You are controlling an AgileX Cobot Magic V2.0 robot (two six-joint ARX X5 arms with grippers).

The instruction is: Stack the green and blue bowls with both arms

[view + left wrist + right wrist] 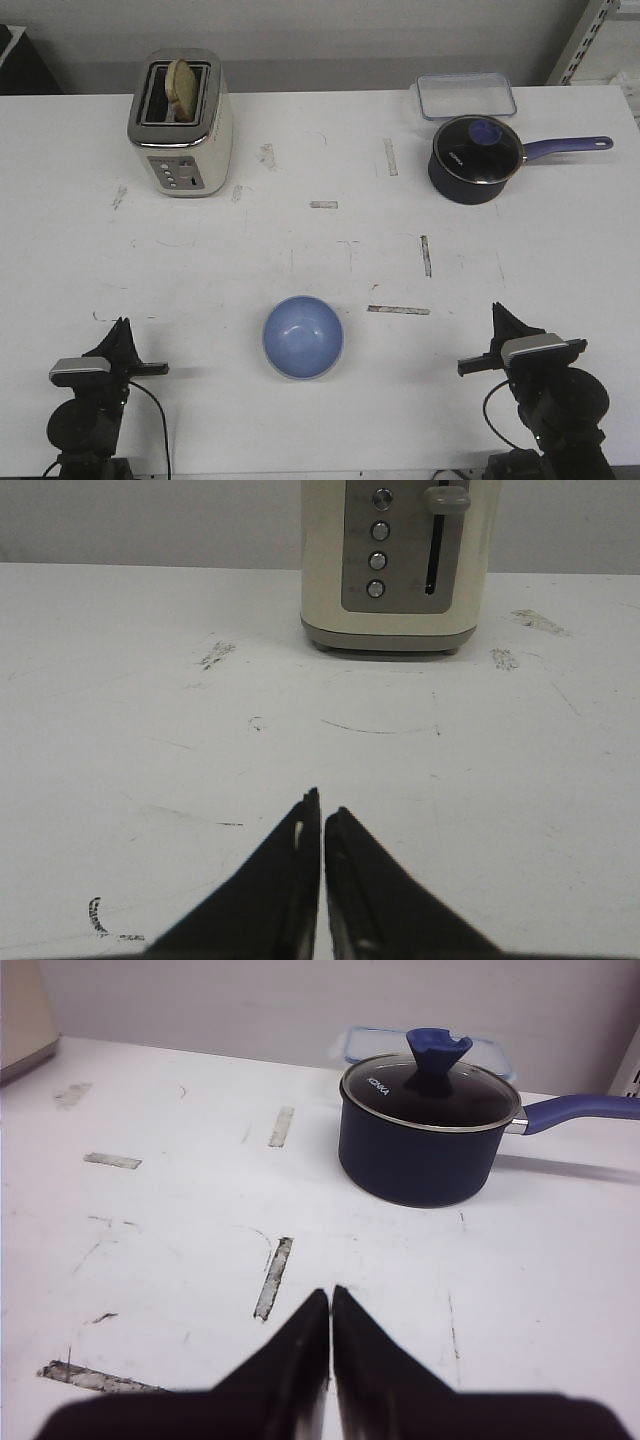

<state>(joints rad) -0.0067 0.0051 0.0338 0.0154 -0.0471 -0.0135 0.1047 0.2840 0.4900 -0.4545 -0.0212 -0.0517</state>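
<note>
I see the blue bowl (pixel 303 337) near centre, between my arms. Left gripper (pixel 321 805) and right gripper (pixel 331 1295) sit clenched, grasping nothing.

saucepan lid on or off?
On. The glass lid sits flat on the saucepan rim, knob up, in both the front and right wrist views.

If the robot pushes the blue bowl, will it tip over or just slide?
Probably slide. The blue bowl sits upright on the flat white table, looks wide and low, so tipping seems unlikely. Its glossy surface may be slippery for a tool to grip, and it looks stiff, not floppy.
</note>
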